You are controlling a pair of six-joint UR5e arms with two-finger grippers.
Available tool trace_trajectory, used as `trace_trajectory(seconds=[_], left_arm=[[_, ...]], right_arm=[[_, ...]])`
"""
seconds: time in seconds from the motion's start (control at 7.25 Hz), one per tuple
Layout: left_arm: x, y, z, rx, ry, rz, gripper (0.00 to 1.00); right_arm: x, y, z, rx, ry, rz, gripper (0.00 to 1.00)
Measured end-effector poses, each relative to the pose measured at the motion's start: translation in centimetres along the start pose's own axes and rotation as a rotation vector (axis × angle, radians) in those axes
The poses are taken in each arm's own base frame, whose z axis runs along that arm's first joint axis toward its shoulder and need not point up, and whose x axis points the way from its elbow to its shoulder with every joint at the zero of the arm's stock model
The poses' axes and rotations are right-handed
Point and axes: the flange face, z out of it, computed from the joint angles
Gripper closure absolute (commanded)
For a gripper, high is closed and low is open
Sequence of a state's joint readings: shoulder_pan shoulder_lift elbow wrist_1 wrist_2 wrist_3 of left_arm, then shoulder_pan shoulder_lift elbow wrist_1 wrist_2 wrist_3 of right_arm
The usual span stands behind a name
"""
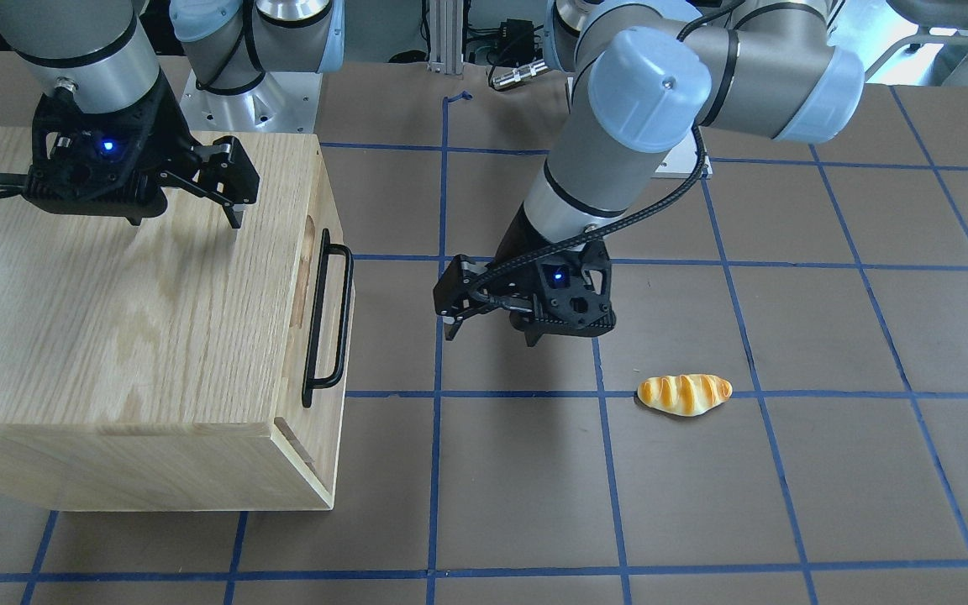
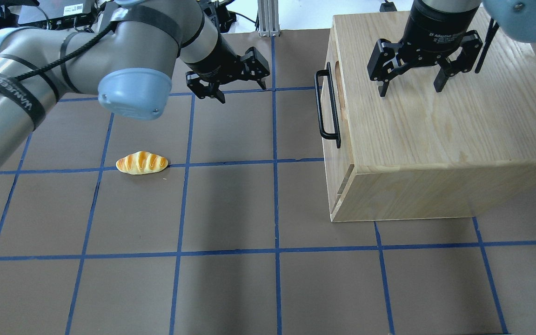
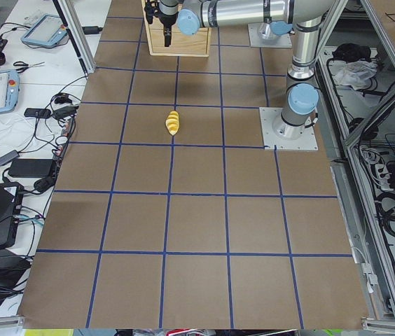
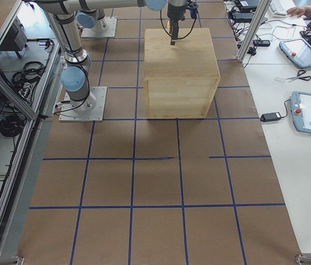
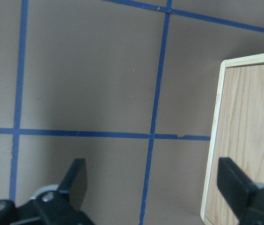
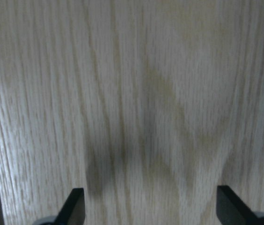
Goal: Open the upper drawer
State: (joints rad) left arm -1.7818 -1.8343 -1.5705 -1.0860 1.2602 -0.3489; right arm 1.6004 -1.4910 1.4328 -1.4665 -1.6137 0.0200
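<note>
The upper drawer [image 2: 341, 122] is shut, its light-wood front flush with the oak-grain cabinet [image 2: 435, 135]. Its black bar handle [image 2: 327, 108] and finger slot [image 2: 338, 77] face the middle of the table. The handle also shows in the front view [image 1: 323, 323]. My left gripper [image 2: 242, 92] is open and empty. It hovers over the table a little way from the handle and does not touch it. The left wrist view shows its fingers [image 5: 76, 180] apart, with the drawer front [image 5: 246, 140] at the right. My right gripper [image 2: 410, 90] is open above the cabinet top [image 6: 141, 93].
A toy bread roll [image 2: 142, 163] lies on the brown table [image 2: 231, 209], on my left arm's side. It also shows in the front view [image 1: 684, 393]. Blue tape lines mark the table in squares.
</note>
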Motion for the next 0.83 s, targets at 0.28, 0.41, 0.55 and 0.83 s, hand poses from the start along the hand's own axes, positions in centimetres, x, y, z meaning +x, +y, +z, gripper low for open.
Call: trace_trajectory(seconds=[0.28, 0.41, 0.55, 0.83], left_arm=[[3.0, 1.4, 2.2, -0.053, 0.095, -0.008, 0.0], [3.8, 1.8, 2.9, -0.059, 0.111, -0.014, 0.0], [4.5, 2.1, 3.5, -0.064, 0.117, -0.02, 0.0], [5.6, 2.7, 4.2, -0.077, 0.129, -0.033, 0.0]], right_arm=[[0.0, 0.0, 0.0, 0.0, 0.0, -0.001, 0.0], [0.0, 0.0, 0.0, 0.0, 0.0, -0.001, 0.0], [0.0, 0.0, 0.0, 0.0, 0.0, -0.001, 0.0], [-0.1, 0.0, 0.0, -0.001, 0.0, -0.001, 0.0]])
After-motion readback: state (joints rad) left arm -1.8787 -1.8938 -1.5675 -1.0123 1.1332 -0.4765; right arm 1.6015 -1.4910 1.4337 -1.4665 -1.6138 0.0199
